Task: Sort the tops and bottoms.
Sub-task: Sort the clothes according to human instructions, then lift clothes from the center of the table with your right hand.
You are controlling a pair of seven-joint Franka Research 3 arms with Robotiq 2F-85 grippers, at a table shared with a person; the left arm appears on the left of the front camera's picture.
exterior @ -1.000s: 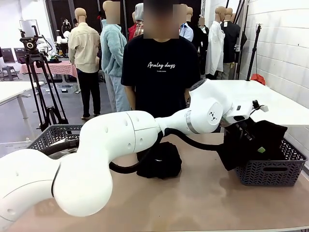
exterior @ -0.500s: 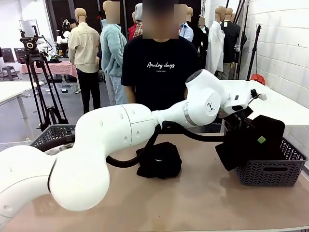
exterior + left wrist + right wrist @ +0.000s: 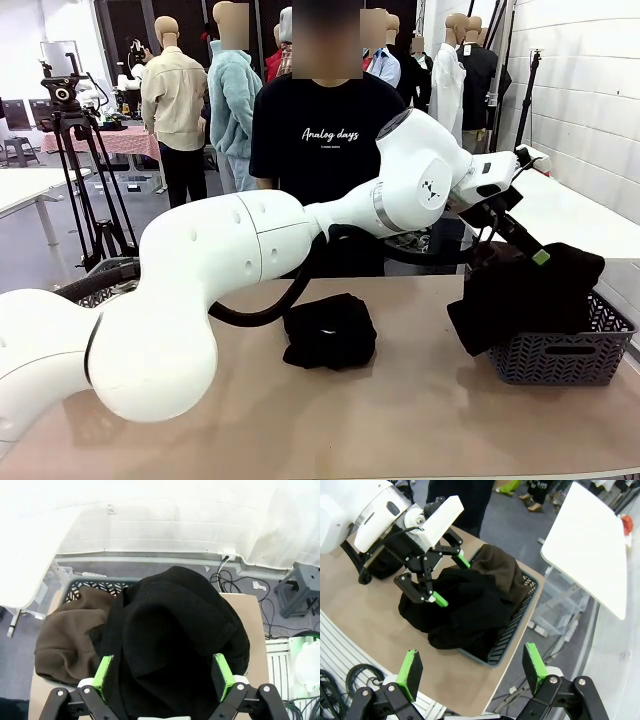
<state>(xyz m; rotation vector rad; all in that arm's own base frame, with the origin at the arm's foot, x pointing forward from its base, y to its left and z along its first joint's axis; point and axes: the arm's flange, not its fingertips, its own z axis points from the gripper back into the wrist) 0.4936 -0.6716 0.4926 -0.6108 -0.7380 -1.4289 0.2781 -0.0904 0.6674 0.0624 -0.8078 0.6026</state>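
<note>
The left arm's bulk hides most of a basket [image 3: 85, 293] at the table's [image 3: 420, 420] left edge. The arm reaches across to the right edge, where the left gripper [image 3: 530, 245] hangs just above the other basket [image 3: 560, 355], jaws wide and gripping nothing. In that basket a black garment [image 3: 175, 630] spills over the rim beside brown trousers [image 3: 70, 635]. A second black garment [image 3: 330, 330] lies mid-table. The right gripper [image 3: 472, 667] hovers spread and empty.
</note>
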